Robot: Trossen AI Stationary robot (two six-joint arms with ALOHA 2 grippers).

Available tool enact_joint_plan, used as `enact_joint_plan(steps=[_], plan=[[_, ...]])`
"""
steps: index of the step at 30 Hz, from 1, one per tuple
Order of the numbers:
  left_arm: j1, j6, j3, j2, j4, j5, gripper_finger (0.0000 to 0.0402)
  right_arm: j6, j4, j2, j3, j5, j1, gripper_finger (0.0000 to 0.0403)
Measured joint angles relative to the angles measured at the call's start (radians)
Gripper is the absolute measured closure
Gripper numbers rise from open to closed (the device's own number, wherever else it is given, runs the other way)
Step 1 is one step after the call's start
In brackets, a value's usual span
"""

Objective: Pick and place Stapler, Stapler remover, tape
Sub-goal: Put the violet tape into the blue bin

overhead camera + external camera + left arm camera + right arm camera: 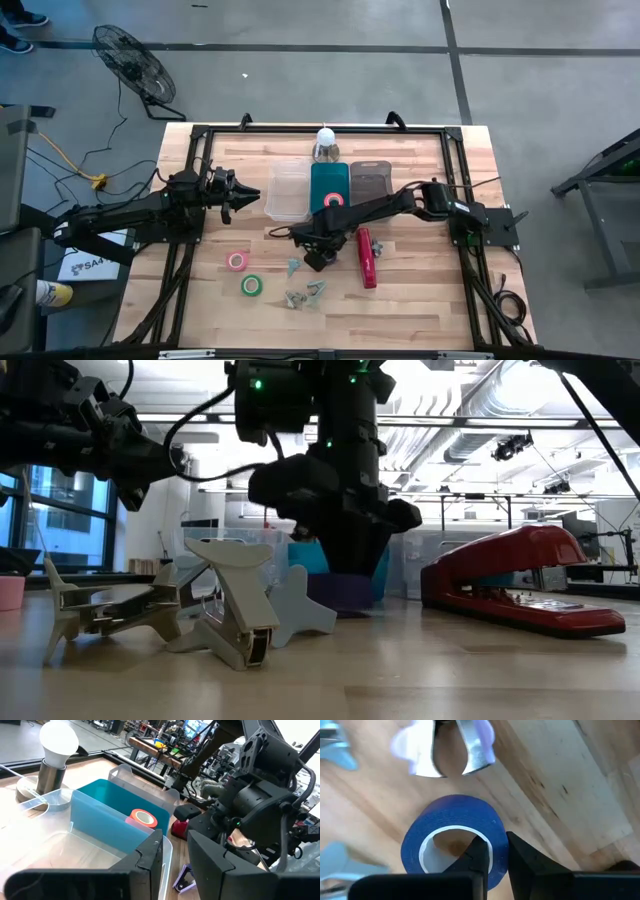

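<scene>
Tape: I am pinching the blue roll [454, 836] wall in my right gripper [492, 851].
Next: I am judging a lift toward the teal bin [329, 180].

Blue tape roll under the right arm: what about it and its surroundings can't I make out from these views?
- High view: the blue tape roll is hidden under the right gripper.
- Low view: only a dark band shows beside the staple removers.
- Right wrist view: the roll's near rim is cut off by the fingers; one sits inside the core, one outside.
- Left wrist view: the teal bin wall hides part of the red tape.
</scene>
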Motion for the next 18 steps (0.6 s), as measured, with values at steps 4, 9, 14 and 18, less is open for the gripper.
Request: enact_joint_plan(steps=[4, 9, 14, 18], plan=[[0.000, 0.000, 0.000, 0.000, 0.000, 0.000, 0.0312, 0.001, -0.012, -0.041, 0.000, 0.000, -0.002, 0.0368], [0.000, 0.000, 0.000, 0.000, 0.000, 0.000, 0.0312, 0.008, -0.042, -0.102, 0.000, 0.006, -0.012, 0.0368], [0.000, 0.000, 0.000, 0.000, 0.000, 0.000, 0.0312, 0.002, -0.066, -0.172, 0.000, 0.022, -0.031, 0.0368], [0.000, 0.000, 0.000, 0.000, 0.000, 0.001, 0.0312, -0.032, -0.079, -0.230, 0.000, 0.038, -0.055, 0.0368]])
